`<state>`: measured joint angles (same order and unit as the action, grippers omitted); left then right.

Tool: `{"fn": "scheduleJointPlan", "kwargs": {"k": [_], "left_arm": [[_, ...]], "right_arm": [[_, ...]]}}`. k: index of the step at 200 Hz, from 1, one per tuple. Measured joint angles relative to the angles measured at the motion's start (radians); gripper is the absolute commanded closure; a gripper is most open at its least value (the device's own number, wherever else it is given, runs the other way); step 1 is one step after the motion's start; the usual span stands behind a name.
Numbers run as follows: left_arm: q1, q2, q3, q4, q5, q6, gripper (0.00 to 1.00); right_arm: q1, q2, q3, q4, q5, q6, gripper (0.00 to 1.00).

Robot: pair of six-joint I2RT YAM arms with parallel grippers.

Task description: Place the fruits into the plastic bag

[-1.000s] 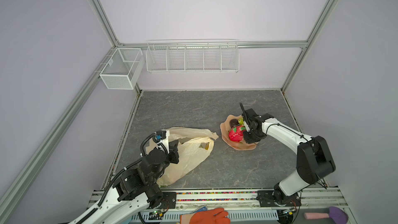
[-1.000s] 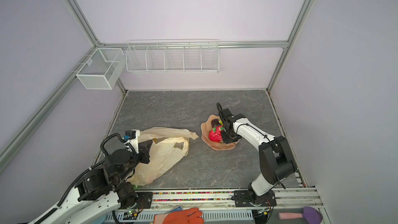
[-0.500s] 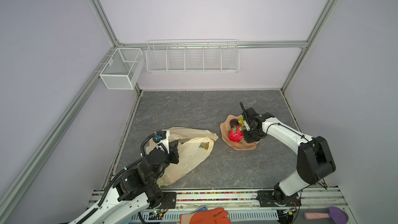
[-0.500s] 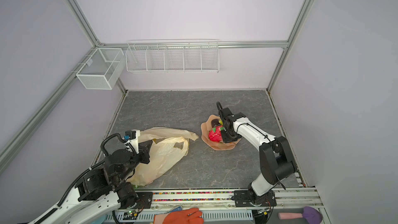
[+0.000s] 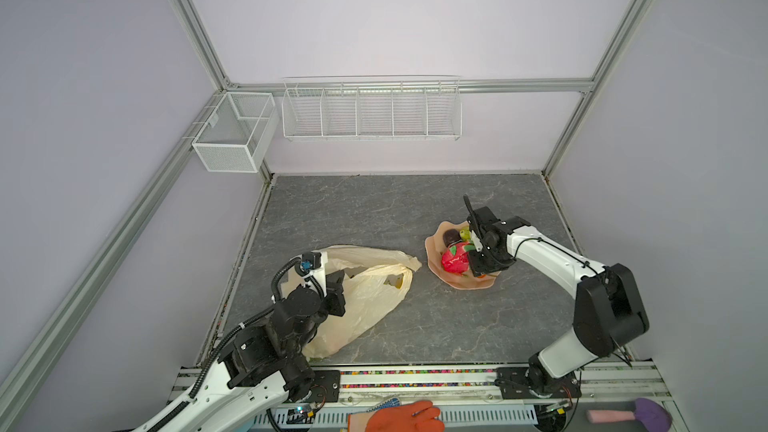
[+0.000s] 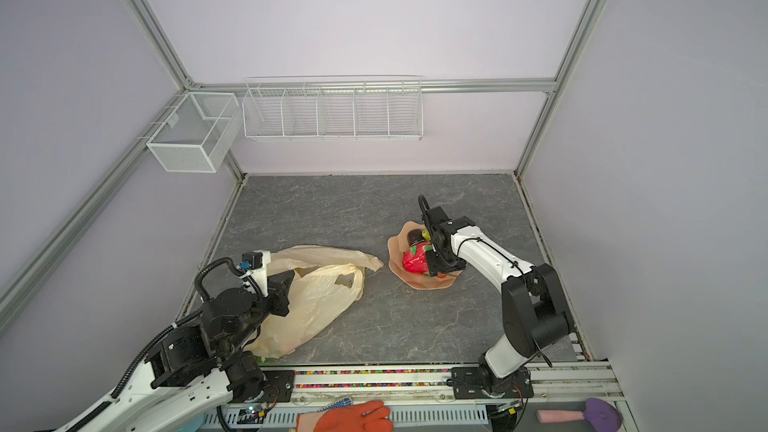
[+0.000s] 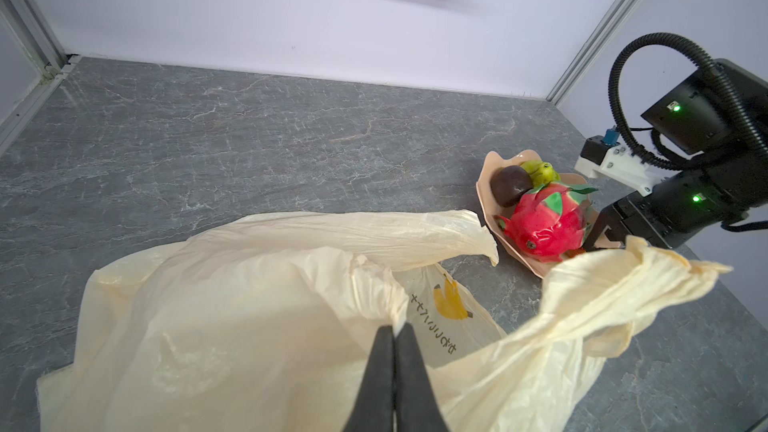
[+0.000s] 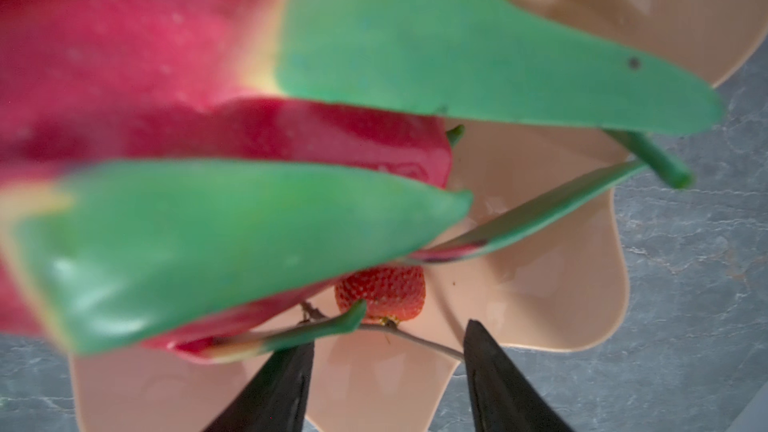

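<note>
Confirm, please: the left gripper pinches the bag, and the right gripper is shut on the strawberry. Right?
No. The right gripper is open: the right wrist view shows its jaws apart, short of the strawberry on the plate. The left gripper does pinch the bag.

I'm looking down on a grey marbled table (image 5: 374, 209). A peach wavy plate (image 5: 461, 283) sits at three o'clock from its middle. A white wire rack (image 5: 371, 109) hangs on the back wall at twelve o'clock, with a mesh basket (image 5: 235, 132) at ten. An orange glove (image 5: 405, 417) lies at six, and a pink-handled purple tool (image 5: 627, 414) at five.
</note>
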<state>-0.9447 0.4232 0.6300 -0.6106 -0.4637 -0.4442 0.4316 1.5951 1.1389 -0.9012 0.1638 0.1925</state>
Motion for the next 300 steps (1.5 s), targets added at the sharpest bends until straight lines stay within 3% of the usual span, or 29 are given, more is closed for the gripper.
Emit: {"fn": "scheduleJointPlan", "kwargs": {"k": [76, 199, 300], "left_arm": [[0.000, -0.002, 0.000, 0.000, 0.000, 0.000, 1.00], [0.000, -0.005, 0.000, -0.001, -0.003, -0.008, 1.00], [0.000, -0.005, 0.000, -0.001, -0.008, -0.008, 1.00]], "right_arm": [[0.000, 0.007, -0.012, 0.010, -0.043, -0.052, 0.24], [0.000, 0.063, -0.041, 0.097, -0.084, -0.062, 0.26], [-0.005, 0.076, -0.058, 0.174, -0.091, -0.057, 0.46]]}}
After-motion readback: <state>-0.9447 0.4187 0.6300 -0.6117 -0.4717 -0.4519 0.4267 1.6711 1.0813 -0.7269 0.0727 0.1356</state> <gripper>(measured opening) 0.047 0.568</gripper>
